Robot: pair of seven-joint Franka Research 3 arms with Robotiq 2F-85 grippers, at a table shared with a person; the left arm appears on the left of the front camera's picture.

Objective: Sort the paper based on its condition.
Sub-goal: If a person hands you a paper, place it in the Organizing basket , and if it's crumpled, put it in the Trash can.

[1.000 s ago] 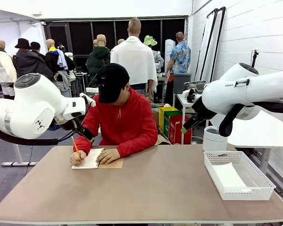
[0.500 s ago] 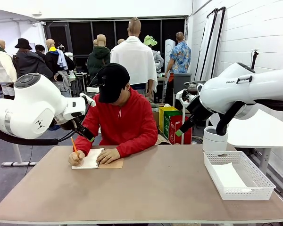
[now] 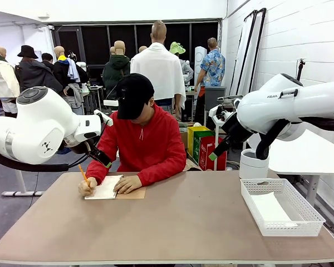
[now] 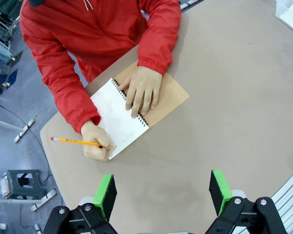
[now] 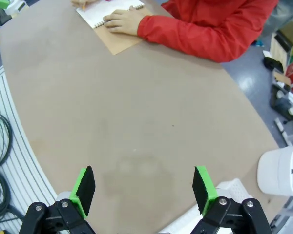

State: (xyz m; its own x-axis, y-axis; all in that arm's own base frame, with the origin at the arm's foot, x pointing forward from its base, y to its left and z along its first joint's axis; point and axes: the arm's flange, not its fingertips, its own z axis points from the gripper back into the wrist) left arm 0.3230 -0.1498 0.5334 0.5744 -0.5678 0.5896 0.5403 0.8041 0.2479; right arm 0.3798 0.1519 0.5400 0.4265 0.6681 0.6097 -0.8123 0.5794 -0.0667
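Loose paper lies in the white basket. A person in a red hoodie writes with an orange pencil (image 4: 78,142) in a spiral notebook (image 4: 119,117) with white pages and a brown cover, at the table's far left (image 3: 106,188). One of the person's hands holds the page flat. My left gripper (image 4: 161,178) hangs open high above the table, just on the near side of the notebook, with nothing between its green pads. My right gripper (image 5: 143,171) is also open and holds nothing, raised over the table's right half, and the notebook (image 5: 102,12) lies far from it.
A white mesh basket (image 3: 281,207) stands at the table's right edge. Behind it, off the table, is a white cylindrical bin (image 3: 251,165). The brown tabletop (image 3: 183,217) lies bare between notebook and basket.
The right arm's wrist has swung slightly, its gripper ending a little left of where it was. The person's pencil hand has slid left across the page. The left arm is still.
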